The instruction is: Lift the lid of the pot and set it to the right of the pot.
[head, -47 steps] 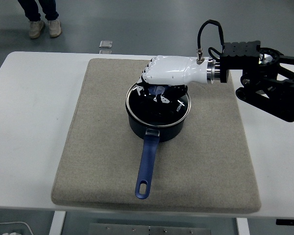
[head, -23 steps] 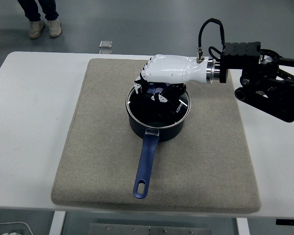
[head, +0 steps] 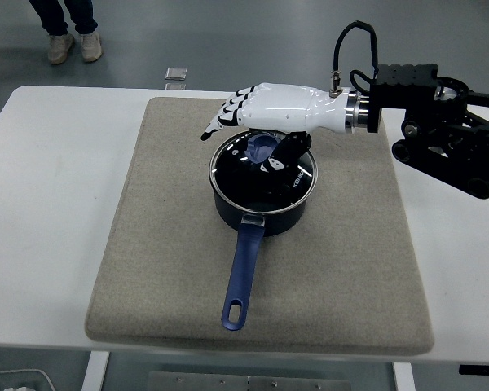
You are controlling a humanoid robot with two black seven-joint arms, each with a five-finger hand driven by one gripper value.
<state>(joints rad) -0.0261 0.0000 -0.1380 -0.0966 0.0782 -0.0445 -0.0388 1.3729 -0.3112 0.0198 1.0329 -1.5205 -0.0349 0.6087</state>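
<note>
Right hand point(head: 265, 114) hovering spread over the lidded pot point(head: 262, 189).

The hand reaches in from the right with its white fingers point(head: 228, 112) stretched out flat and apart, gripping nothing; the dark thumb hangs below the palm, close to the blue knob point(head: 261, 147), though whether it touches cannot be told. The glass pot lid point(head: 265, 173) sits on the pot directly beneath the hand. The pot's blue handle point(head: 243, 275) runs away from the hand toward the near edge of the bench point(head: 49, 212). Pot and lid rest on a grey mat point(head: 147, 244) spread under the hand. Far beyond the hand, a person's shoes point(head: 75, 45) stand on the floor.
</note>
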